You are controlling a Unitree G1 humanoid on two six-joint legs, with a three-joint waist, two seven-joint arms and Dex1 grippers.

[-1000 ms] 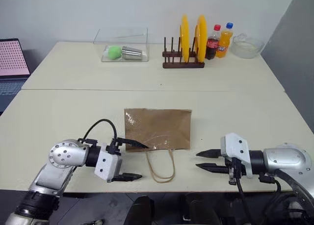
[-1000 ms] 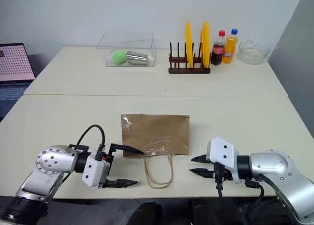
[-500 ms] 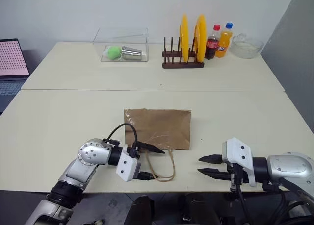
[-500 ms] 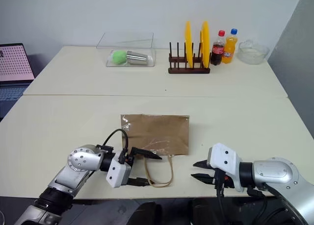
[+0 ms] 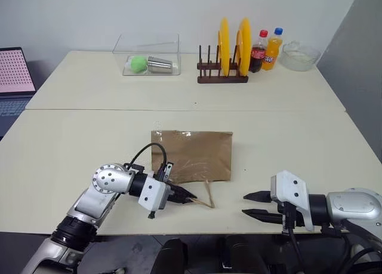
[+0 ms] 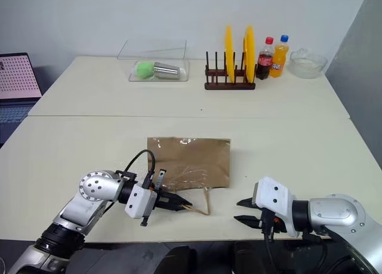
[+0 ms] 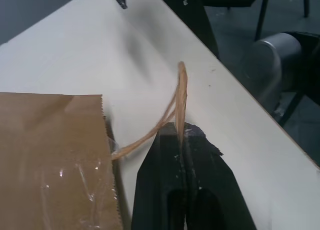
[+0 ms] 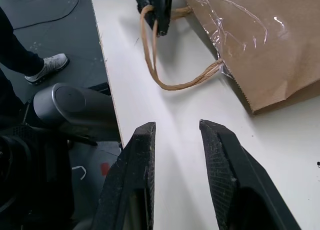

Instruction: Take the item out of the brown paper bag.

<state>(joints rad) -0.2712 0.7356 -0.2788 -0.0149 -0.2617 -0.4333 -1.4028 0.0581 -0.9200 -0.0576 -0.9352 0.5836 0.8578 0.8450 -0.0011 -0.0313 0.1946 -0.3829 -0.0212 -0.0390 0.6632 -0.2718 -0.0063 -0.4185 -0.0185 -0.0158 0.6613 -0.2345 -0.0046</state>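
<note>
Pinching bag handle [image 7: 181,97]: left fingers [image 7: 170,160] closed on it; right fingers [image 8: 220,160] parted, apart from brown paper bag [image 5: 194,154].

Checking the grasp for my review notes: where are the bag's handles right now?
In the eye views the handles lie at the table's near edge, pinched in the shut left claw, just in front of the flat bag.

The flat brown kraft paper bag [image 5: 191,156] is hiding whatever is lying inside it. The open laptop [image 5: 13,77] is being cut off by the edge, and a person's grey shoe [image 8: 46,67] is showing with part of its wearer's leg.
</note>
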